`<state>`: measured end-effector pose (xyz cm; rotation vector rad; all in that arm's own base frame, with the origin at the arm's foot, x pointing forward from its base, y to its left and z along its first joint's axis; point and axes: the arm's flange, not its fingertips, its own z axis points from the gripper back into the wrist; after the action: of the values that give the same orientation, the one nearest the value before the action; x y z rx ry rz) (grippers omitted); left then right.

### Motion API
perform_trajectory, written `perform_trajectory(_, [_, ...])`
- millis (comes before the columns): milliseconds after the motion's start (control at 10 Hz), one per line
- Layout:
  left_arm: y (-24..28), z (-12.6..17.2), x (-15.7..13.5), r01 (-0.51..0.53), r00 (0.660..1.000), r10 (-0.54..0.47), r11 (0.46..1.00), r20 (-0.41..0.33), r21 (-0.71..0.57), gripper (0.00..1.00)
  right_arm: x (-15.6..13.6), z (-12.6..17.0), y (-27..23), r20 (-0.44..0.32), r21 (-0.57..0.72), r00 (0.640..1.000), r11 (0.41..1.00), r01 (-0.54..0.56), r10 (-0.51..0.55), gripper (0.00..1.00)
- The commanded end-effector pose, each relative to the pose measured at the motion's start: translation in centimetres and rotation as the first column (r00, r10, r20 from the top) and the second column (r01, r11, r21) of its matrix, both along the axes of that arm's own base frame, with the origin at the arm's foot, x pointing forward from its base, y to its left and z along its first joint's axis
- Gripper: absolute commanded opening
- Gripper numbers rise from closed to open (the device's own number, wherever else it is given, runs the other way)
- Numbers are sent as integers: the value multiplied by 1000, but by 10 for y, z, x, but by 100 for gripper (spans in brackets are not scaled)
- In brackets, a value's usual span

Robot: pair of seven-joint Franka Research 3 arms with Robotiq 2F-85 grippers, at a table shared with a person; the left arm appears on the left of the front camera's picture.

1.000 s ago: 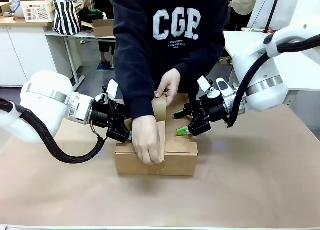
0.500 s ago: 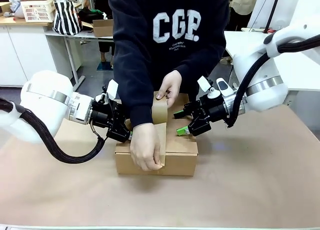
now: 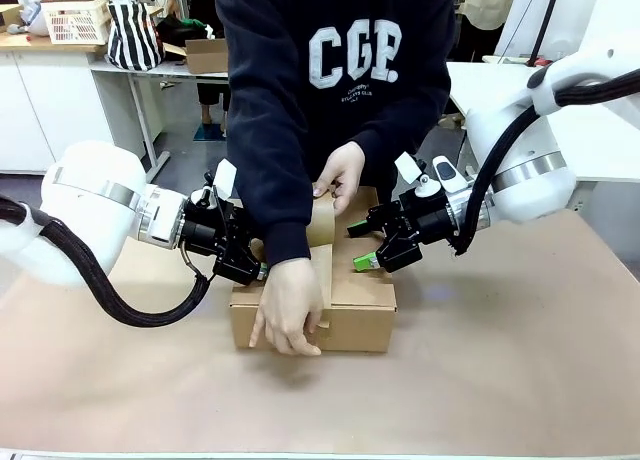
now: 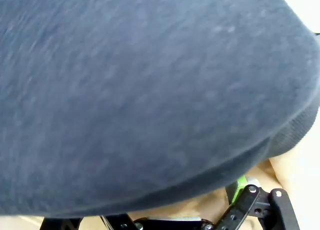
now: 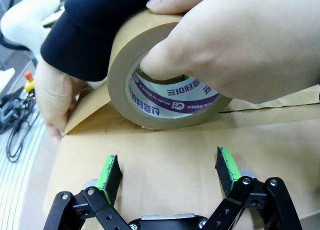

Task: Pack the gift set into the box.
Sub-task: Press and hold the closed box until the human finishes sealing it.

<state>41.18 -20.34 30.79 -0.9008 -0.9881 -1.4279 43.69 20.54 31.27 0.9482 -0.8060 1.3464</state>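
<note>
A lab: white cabinets (image 3: pixel 45 105), workbench (image 3: pixel 160 70), basket (image 3: pixel 75 20).

A person's dark navy sleeve (image 4: pixel 145 90) looms close over the camera, its knit fabric blurred and spanning almost the whole frame. Beneath its curved lower edge, a strip of pale tan surface (image 4: pixel 200 207) shows — too little to identify. At the bottom edge rise the left gripper's (image 4: pixel 165 222) black linkages, one green-padded finger (image 4: pixel 239 186) visible at lower right.

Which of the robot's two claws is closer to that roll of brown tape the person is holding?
The right. The right gripper sits open on the box top right beside the tape roll. The left gripper is at the box's other side, behind the person's sleeve.
</note>
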Motion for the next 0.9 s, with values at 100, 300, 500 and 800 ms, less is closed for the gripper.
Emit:
perform_trajectory(100, [0,-2,-1,-1,1000,1,1000,11,-2,100,0,-2,-1,-2,-4,1000,1000,3,-3,100])
perform_trajectory(300, [0,-2,-1,-1,1000,1,1000,11,-2,100,0,-2,-1,-2,-4,1000,1000,3,-3,100])
perform_trajectory(500, [0,-2,-1,-1,1000,1,1000,11,-2,100,0,-2,-1,-2,-4,1000,1000,3,-3,100])
perform_trajectory(800, [0,-2,-1,-1,1000,1,1000,11,-2,100,0,-2,-1,-2,-4,1000,1000,3,-3,100])
